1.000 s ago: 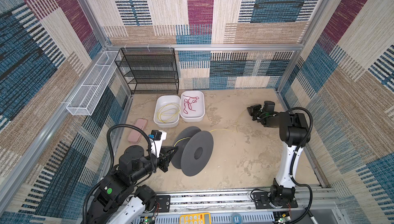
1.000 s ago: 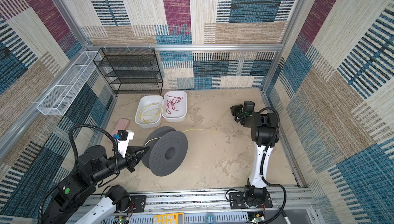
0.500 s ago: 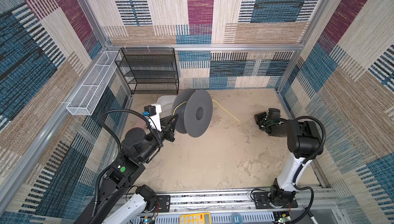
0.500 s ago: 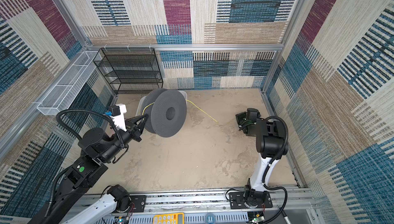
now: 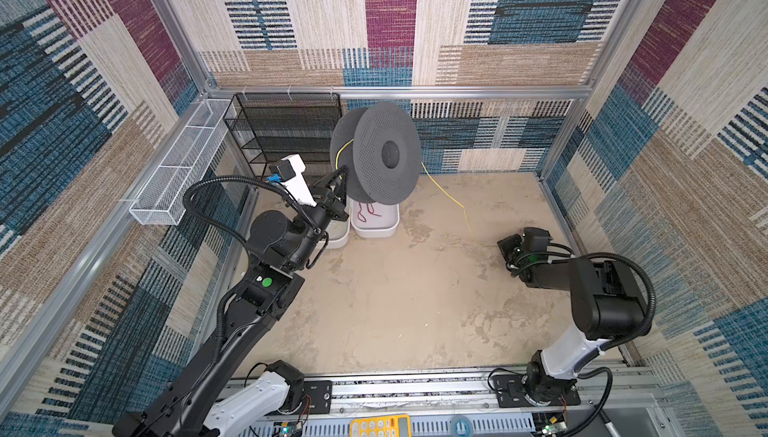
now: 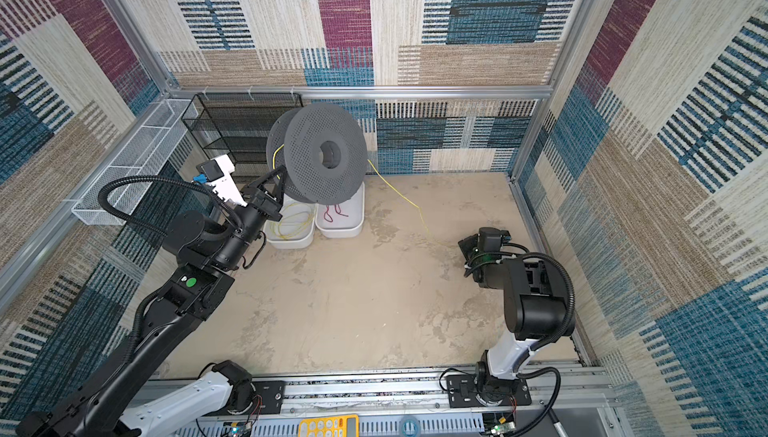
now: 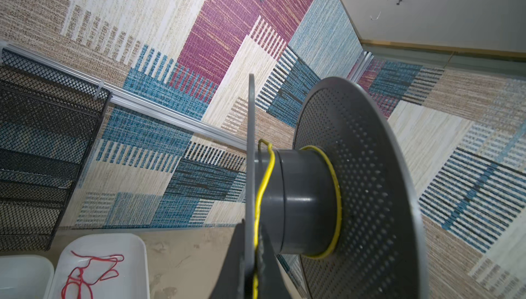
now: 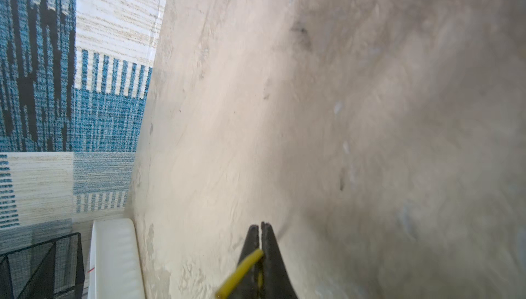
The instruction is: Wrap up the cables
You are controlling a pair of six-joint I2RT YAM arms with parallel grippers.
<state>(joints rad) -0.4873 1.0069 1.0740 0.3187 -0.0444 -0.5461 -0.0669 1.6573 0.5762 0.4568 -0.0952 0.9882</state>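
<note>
Beige floor [image 5: 395,310], raised spool [image 5: 386,156], cables [image 8: 242,272]

The black left arm [image 5: 232,331] is standing stretched up and forward, its wrist pointing upward. Its left gripper [image 7: 252,228] is clamping its black fingers tight on one flange of a dark grey perforated plastic spool [image 5: 370,173], holding it aloft. The right arm [image 5: 602,297] is sitting folded, forearm lying low over the floor. Its right gripper [image 8: 260,226] is pinching a thin bright yellow cable [image 8: 242,269] between pressed-together fingertips.
</note>
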